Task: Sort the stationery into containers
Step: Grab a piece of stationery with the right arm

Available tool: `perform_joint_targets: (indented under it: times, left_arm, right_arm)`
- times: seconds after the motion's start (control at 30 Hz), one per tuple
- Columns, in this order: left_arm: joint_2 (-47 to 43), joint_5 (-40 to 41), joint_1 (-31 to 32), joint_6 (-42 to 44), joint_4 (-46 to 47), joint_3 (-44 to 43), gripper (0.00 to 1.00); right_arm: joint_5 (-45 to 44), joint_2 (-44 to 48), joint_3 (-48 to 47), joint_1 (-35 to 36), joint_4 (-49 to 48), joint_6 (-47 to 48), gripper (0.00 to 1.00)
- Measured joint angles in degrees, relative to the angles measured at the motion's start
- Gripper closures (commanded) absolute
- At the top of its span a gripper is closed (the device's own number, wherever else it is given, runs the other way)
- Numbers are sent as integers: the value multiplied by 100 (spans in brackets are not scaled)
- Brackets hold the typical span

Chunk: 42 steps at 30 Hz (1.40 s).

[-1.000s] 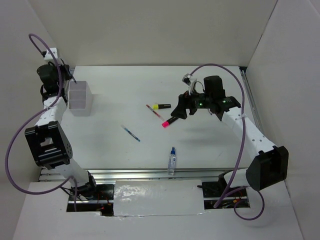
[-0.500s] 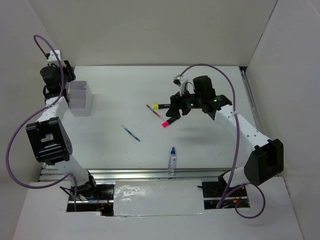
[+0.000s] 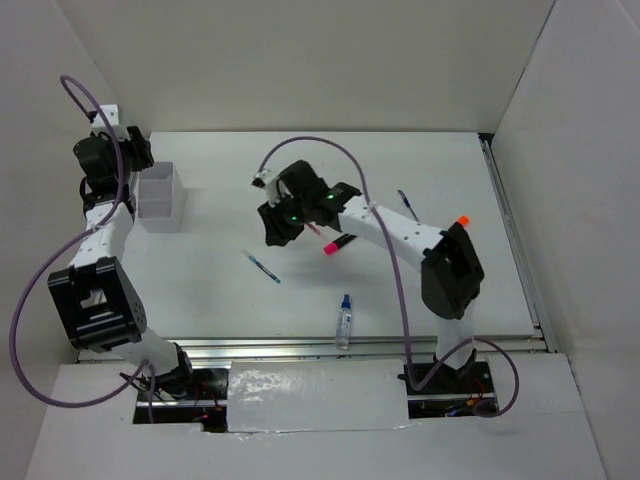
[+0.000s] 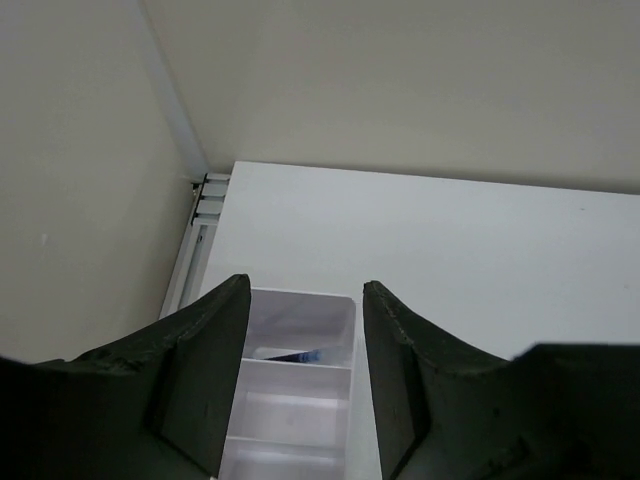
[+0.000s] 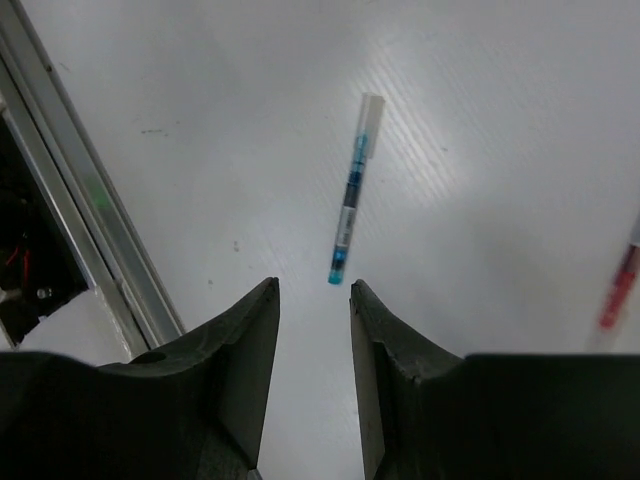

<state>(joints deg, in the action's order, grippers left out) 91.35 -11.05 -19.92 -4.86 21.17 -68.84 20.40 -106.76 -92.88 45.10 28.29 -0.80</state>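
The white box [image 3: 160, 212] stands at the far left of the table. My left gripper [image 3: 138, 157] hangs just behind it, open and holding nothing. In the left wrist view the open left gripper [image 4: 305, 290] frames the box [image 4: 345, 330], and a blue pen [image 4: 300, 354] lies in its far compartment. My right gripper [image 3: 272, 230] reaches across to mid-table, above a blue pen [image 3: 262, 266]. The right gripper [image 5: 312, 288] stands open a little, nothing between its fingers, the blue pen [image 5: 352, 200] just ahead. A pink-capped highlighter [image 3: 335, 243] lies under the right forearm. A blue-capped bottle [image 3: 344, 320] stands near the front.
Another blue pen [image 3: 408, 205] lies to the right, and an orange cap [image 3: 461, 221] shows beside the right arm's elbow. A red pen [image 5: 620, 290] is at the right wrist view's edge. The metal rail [image 3: 300, 345] runs along the table's near edge. Walls enclose the table.
My right arm has swung left from the highlighters to the blue pen at mid-table, and now covers where the yellow-capped highlighter lay. The left gripper has stayed by the box.
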Motion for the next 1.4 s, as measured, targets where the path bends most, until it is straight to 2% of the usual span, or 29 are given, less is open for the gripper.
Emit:
perform_joint_targets:
  times: [0.13,0.27,0.57,1.0,1.07,1.1,1.2,1.27,1.4]
  left_arm:
    - [-852,-201,-31,7,-415,164,34]
    - [-1749,-389,-48,15,-859,341,34]
    - [-3198,-866,4,-24,-1340,1567,33]
    - [-3447,-1034,129,-118,-1714,1799,33]
    - [-3447,-1047,131,-151,-1742,1799,33]
    - [-3447,-1058,133,-162,-1757,1799,34]
    - [-3451,-1132,133,-236,-1832,1799,34]
    - [-3464,-1237,129,-321,-1899,1801,34]
    - [-3617,-1867,-31,-706,-2026,2011,34]
  right_arm:
    - [-258,-942,-809,555,396,7,59]
    - [-496,-1696,-1366,922,855,22,60]
    - [-1322,-2352,-1600,988,1309,22,60]
    - [-1700,-2568,-1600,1003,1375,179,62]
    - [-1718,-2583,-1600,1014,1375,216,68]
    - [-1731,-2583,-1600,1019,1373,232,77]
    - [-1720,-2583,-1600,1021,1384,286,95]
    - [-1676,-2579,-1600,1014,1390,280,99]
    - [-1379,-2282,-1298,957,1360,212,100]
